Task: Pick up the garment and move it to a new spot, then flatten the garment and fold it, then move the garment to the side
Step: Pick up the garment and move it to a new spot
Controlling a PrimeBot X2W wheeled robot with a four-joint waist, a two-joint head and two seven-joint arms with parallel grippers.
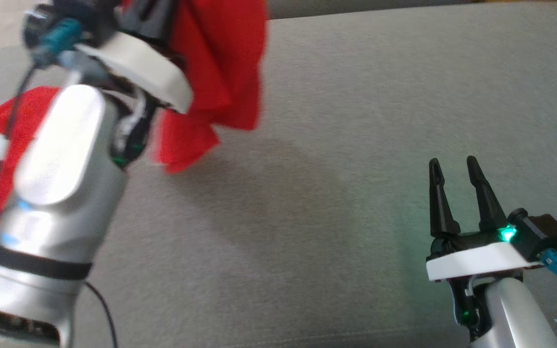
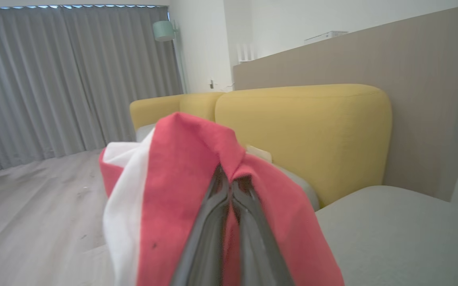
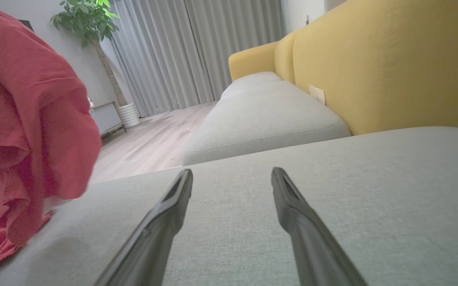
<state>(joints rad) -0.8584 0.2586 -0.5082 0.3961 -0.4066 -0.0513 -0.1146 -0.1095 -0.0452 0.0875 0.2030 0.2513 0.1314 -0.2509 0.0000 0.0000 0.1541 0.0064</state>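
Right wrist view: garment point(image 3: 26, 119) hangs vertically (left fingers point(image 2: 209, 222) pinch it).

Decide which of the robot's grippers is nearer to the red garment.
Left. The left gripper is clamped on the red garment; the right gripper hovers open, apart from it.

Right jaws gape above grey cushion point(image 3: 332, 178), red garment point(image 3: 26, 119) hanging nearby.
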